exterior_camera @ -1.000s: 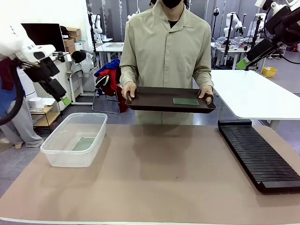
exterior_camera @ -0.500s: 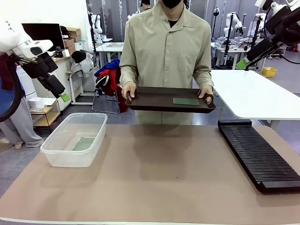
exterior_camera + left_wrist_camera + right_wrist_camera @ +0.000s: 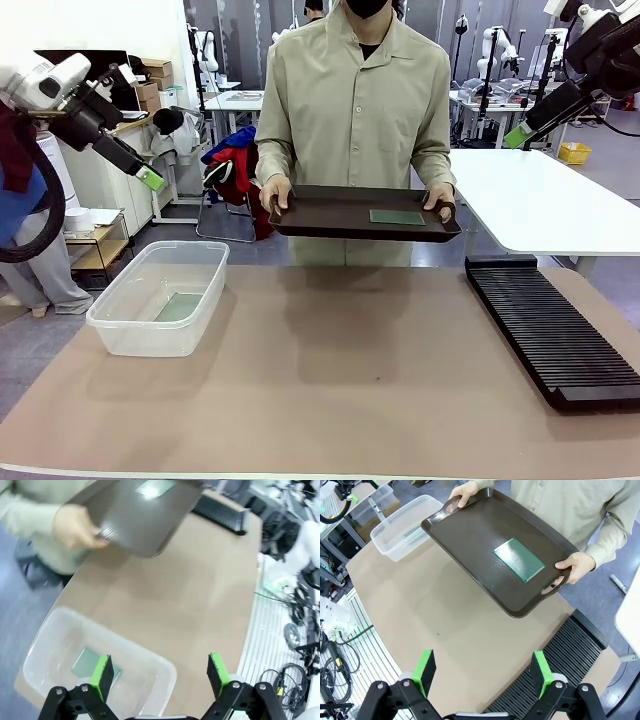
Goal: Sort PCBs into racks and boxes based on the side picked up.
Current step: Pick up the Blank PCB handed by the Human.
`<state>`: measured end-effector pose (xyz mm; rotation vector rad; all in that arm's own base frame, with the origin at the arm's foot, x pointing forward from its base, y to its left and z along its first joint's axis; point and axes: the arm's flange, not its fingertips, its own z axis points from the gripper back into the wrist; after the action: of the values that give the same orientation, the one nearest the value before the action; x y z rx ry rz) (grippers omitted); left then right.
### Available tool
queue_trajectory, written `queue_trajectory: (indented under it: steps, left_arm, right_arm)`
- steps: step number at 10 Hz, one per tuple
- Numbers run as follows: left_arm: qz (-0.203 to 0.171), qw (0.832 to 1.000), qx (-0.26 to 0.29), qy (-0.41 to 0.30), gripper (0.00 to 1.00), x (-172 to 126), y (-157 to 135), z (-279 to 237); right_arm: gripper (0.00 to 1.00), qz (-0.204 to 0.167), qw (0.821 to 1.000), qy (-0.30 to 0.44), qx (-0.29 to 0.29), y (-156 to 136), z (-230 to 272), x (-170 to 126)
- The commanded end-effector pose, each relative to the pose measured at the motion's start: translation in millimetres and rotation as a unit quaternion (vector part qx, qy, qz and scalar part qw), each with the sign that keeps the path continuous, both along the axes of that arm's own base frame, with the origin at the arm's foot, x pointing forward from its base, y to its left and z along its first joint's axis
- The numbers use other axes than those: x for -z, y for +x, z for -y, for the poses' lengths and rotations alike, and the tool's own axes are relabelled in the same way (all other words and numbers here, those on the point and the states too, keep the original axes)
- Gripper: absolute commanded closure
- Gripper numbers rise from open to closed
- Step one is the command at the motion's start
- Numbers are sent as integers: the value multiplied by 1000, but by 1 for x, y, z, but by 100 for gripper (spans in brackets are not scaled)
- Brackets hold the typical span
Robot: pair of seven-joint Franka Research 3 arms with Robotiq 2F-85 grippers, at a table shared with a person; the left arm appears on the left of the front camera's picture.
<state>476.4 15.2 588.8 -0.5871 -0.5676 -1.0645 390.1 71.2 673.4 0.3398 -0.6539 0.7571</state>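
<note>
- Left gripper (image 3: 160, 672): jaws stand wide apart, with both green pads bare. Nothing is held or touched. In the front view it hangs in the air at the left side, above and behind the clear tub (image 3: 150, 340).
- Right gripper (image 3: 484, 671): jaws are spread wide, with nothing between the pads. In the front view it is raised high at the far right, well apart from the black rack (image 3: 550, 330) below it.
- Clear tub: it stands on the brown table (image 3: 350, 400) near the left edge. It contains 1 PCB (image 3: 180, 306), lying flat on the tub floor. The left wrist view is blurred, so the face turned up cannot be told.
- Dark brown tray (image 3: 330, 215): the person's hands (image 3: 275, 192) hold it, 1 at each end handle. It sits above the far edge of the table and does not rest on it.
- Tray contents: 1 second PCB (image 3: 519, 560) lies flat, toward the rack-side end. In the right wrist view its upper face shows a fine grid.
- Black rack: it lies flat on the table along the right edge, with its narrow slots running across it.
</note>
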Motion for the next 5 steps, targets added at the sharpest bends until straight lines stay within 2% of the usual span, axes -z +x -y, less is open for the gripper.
queue_trajectory:
  steps: [1, 3, 5]
  left_arm:
    - [-4, 998, 49, -28, 0, -7, -1, -7]
    - [46, 997, 67, -14, 0, -24, -12, -4]
    - [71, 996, 52, 17, 0, -32, -18, 1]
  right_arm:
    - [0, -2, 1000, 0, -1, 0, -1, 2]
    - [0, -2, 1000, 0, -1, 0, -1, 2]
    - [0, -2, 1000, 0, -1, 0, -1, 2]
